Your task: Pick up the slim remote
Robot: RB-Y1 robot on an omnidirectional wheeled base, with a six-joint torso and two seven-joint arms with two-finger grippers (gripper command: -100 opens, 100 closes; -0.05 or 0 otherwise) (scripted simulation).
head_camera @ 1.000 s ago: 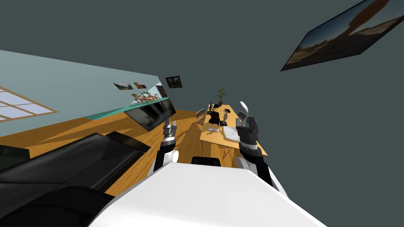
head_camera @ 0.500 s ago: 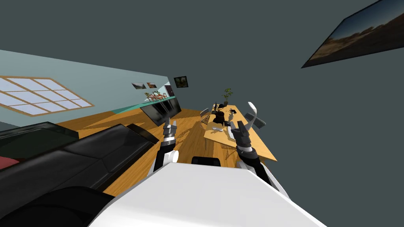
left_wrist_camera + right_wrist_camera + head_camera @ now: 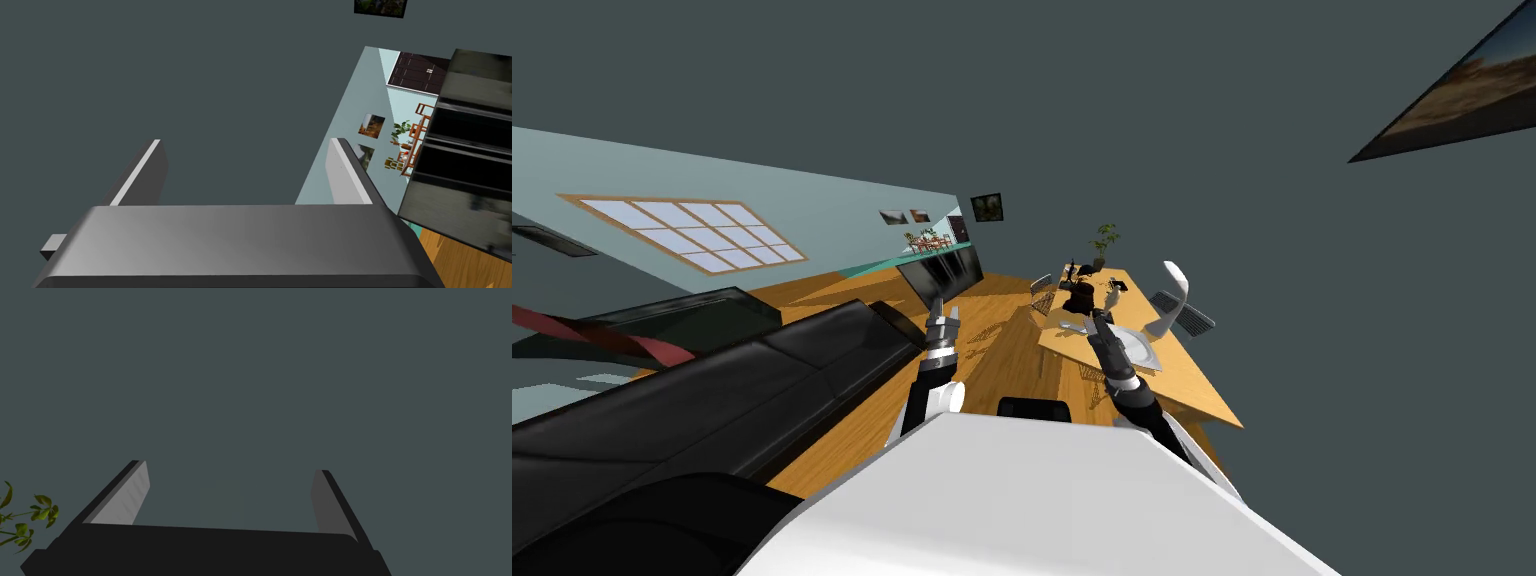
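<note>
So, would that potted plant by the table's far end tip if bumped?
Probably: the potted plant looks tall and leafy over a narrow base, so likely top-heavy. Its thin stems would likely bend rather than resist. It stands well beyond the right claw.

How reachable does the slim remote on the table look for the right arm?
Not yet: the right claw, open, is still well short of the table and the pale remote, nothing between, though it points at the wall.

A long black sofa [image 3: 742, 390] and a light wooden table [image 3: 1194, 380] flank the orange wooden floor [image 3: 1000, 350], a curved white chair [image 3: 1174, 296] beside the table, a green plant [image 3: 1105, 238] beyond
</note>
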